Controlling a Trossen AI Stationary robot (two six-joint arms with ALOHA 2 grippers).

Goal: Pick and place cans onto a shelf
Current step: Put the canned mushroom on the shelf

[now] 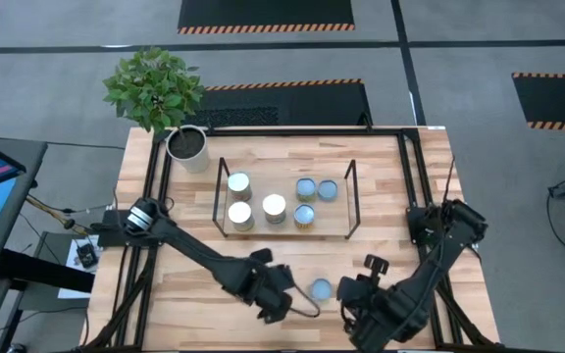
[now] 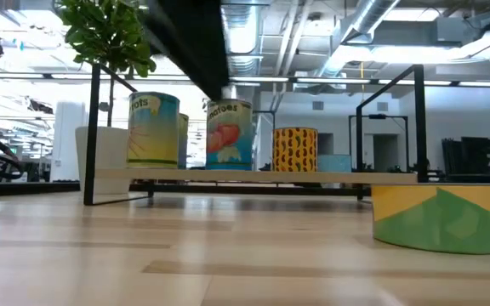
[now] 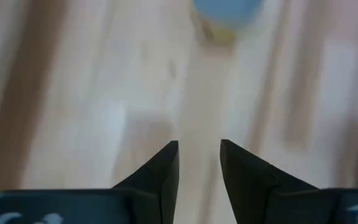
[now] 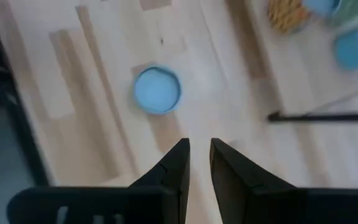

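From my station, one blue-topped can (image 1: pixel 321 288) stands alone on the desk (image 1: pixel 381 176) near its front edge, between the two arms. My left end effector (image 1: pixel 281 299) hovers just beside it on the left, not touching, fingers (image 3: pixel 166 168) a narrow gap apart and empty; the can sits ahead of the tips (image 3: pixel 225 15). My right end effector (image 1: pixel 353 304) is just to the can's right, fingers (image 4: pixel 176 165) nearly together, holding nothing (can ahead and off to one side (image 4: pixel 157 89)). The shelf (image 1: pixel 284 229) lies farther back at mid-desk, carrying six cans: three white-topped (image 1: pixel 239 182) toward its left, three blue-topped (image 1: pixel 328 189) toward its right. A potted plant (image 1: pixel 186 145) stands at the back left corner.
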